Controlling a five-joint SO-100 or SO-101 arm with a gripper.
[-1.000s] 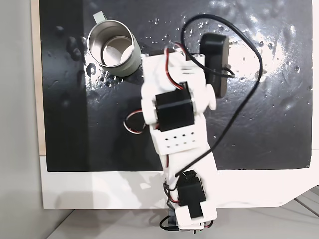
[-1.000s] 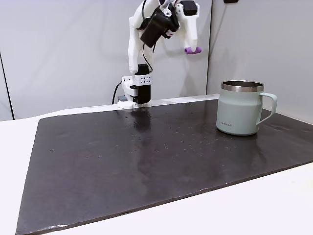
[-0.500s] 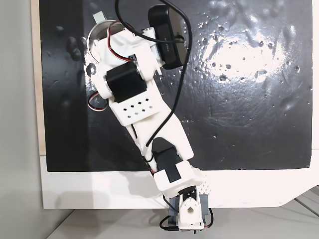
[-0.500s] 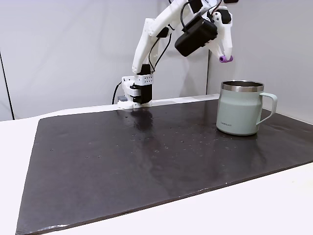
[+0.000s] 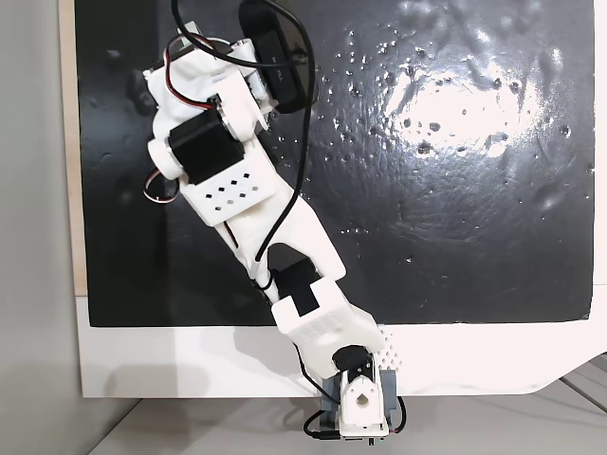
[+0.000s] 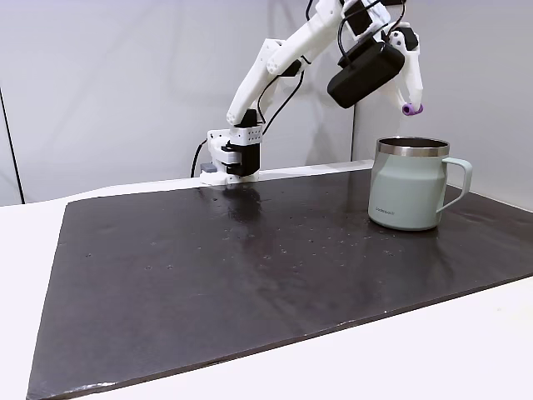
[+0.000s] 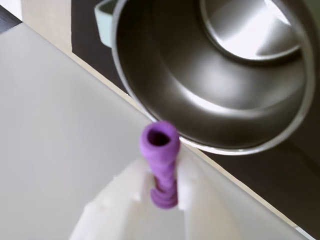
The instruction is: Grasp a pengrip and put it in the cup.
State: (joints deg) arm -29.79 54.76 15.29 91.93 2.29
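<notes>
The cup (image 6: 406, 193), a pale grey-green mug with a steel rim and a side handle, stands upright at the right of the black mat. My gripper (image 6: 409, 102) hangs just above its rim, shut on the purple pengrip (image 6: 410, 109), which sticks out below the fingertips. In the wrist view the ribbed pengrip (image 7: 160, 147) sits clamped between the two white fingers (image 7: 132, 187), its open end pointing at the cup's near rim, and the cup's shiny inside (image 7: 165, 75) opens right beyond it. In the top-down fixed view the arm (image 5: 223, 152) covers the cup.
The black mat (image 6: 250, 267) lies on a white table, with the arm's base (image 6: 233, 158) at its far edge. A black cable (image 5: 302, 142) loops along the arm. A grey wall stands close behind the cup.
The arm has swung over toward the cup, carrying the pengrip from mid-air a short way beside the cup to just above the cup's rim. The cup has not moved.
</notes>
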